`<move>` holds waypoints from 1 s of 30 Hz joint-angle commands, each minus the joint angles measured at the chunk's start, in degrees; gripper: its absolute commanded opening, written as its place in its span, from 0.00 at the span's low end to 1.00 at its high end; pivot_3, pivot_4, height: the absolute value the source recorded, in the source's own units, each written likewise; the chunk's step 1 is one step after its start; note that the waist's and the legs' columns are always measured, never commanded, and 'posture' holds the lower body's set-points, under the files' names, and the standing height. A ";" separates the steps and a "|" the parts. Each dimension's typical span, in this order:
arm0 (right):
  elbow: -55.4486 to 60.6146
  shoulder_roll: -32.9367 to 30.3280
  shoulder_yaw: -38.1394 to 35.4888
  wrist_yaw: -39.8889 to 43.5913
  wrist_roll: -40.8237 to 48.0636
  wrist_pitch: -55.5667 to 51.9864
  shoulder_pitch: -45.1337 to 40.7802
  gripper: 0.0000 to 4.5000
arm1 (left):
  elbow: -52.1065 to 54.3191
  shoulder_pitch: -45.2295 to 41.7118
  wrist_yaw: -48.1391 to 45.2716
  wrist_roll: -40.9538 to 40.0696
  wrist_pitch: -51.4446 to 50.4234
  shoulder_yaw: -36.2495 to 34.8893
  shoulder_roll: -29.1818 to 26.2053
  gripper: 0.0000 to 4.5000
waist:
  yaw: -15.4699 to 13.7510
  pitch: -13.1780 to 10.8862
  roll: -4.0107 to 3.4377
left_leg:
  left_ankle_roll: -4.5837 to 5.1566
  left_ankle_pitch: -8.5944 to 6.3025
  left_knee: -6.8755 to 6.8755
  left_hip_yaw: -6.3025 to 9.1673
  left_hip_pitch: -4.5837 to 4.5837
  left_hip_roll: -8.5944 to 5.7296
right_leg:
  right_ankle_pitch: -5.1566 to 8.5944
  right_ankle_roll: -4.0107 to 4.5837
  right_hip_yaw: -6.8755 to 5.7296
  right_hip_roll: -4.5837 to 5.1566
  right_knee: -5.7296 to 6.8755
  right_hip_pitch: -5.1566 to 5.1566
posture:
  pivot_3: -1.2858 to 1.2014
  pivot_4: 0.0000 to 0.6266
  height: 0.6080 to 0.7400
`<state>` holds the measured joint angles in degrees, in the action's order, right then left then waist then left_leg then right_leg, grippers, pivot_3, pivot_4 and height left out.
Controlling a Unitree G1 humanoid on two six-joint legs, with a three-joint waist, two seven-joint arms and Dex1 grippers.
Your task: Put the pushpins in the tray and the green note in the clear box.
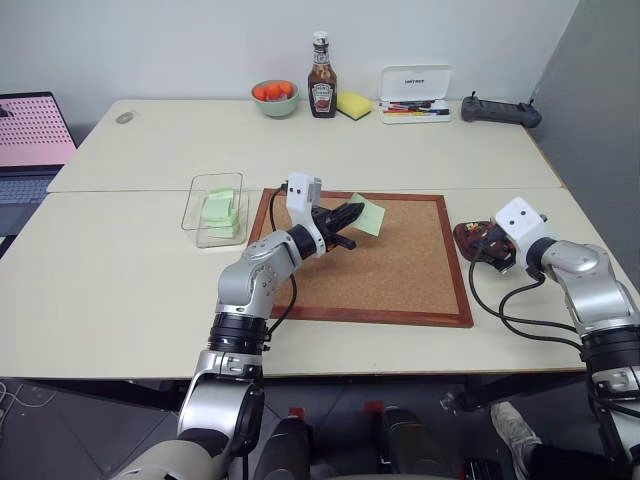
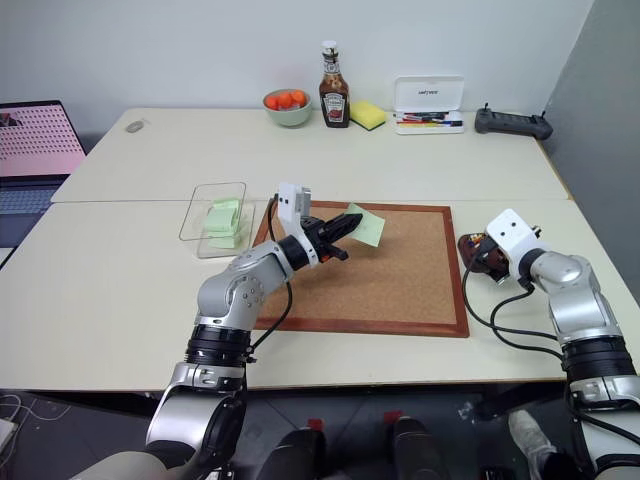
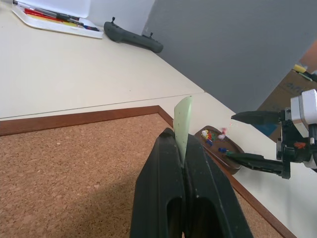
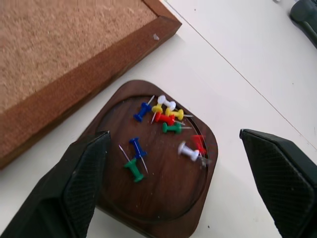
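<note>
Two pincers: left (image 3: 182,163) clamped on green note (image 3: 183,124), right (image 4: 181,186) apart over tray (image 4: 148,193), one pushpin blurred.

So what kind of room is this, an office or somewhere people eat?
Most likely an office or lab worktable with a few kitchen odds. There is a cork board, a laptop and an open case of pens, though a ketchup bottle stands there too.

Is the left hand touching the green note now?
Touching. In the left wrist view the left hand has its two black fingers shut on the lower edge of the green note, which stands up from between them above the cork board.
</note>
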<state>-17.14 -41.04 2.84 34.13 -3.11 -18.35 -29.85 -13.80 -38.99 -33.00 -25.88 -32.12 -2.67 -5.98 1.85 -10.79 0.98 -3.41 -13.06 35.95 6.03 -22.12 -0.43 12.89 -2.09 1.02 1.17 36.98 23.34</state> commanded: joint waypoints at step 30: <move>27.36 5.02 -3.44 18.01 26.45 -13.84 -4.04 0.99 | 10.69 -0.99 5.72 6.60 -2.87 -5.92 -23.48 0.00 | 0.84 -0.03 -0.01 | 0.00 0.00 -0.02 0.03 0.09 0.08 | 0.00 0.00 -0.03 -0.05 0.07 -0.01 | 0.52 0.24 1.00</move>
<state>7.62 -36.66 -1.14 51.36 21.64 -31.19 -31.88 -4.59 -39.99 -28.12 -21.15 -35.79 -6.48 -26.95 2.68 -10.81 0.98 -3.41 -13.07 35.92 6.09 -22.03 -0.35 12.89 -2.08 0.97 1.12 37.03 23.32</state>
